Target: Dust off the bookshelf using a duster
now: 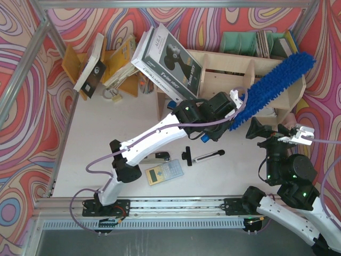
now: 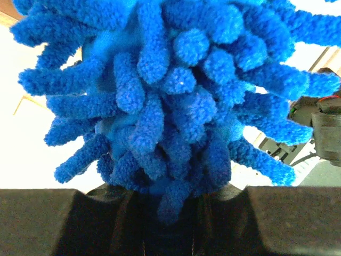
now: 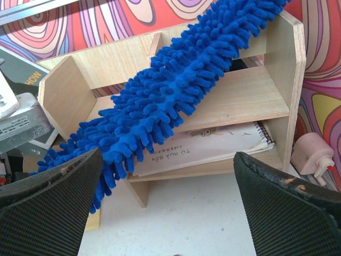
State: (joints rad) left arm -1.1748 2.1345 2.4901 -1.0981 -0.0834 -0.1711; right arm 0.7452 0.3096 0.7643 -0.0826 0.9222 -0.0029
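The blue fluffy duster (image 1: pixel 272 88) lies slantwise across the front of the pale plywood bookshelf (image 1: pixel 224 80), its tip at the shelf's upper right. My left gripper (image 1: pixel 230 116) is shut on the duster's lower end. In the left wrist view the duster (image 2: pixel 170 90) fills the frame and its base sits between the closed dark jaws of the gripper (image 2: pixel 170 213). My right gripper (image 1: pixel 266 133) is open and empty, on the table side of the shelf. In the right wrist view the gripper (image 3: pixel 168 213) faces the bookshelf (image 3: pixel 240 101), with the duster (image 3: pixel 176 90) crossing both tiers.
A spiral notebook (image 3: pixel 213 144) lies in the lower tier. A large boxed book (image 1: pixel 168 61) leans on the shelf's left end. An orange-brown book rack (image 1: pixel 106 64) stands left of the shelf and green file holders (image 1: pixel 250 42) stand behind it. A black-and-silver rod (image 1: pixel 205 156), calculator (image 1: pixel 164 173) and pink bottle (image 3: pixel 314 154) lie nearby.
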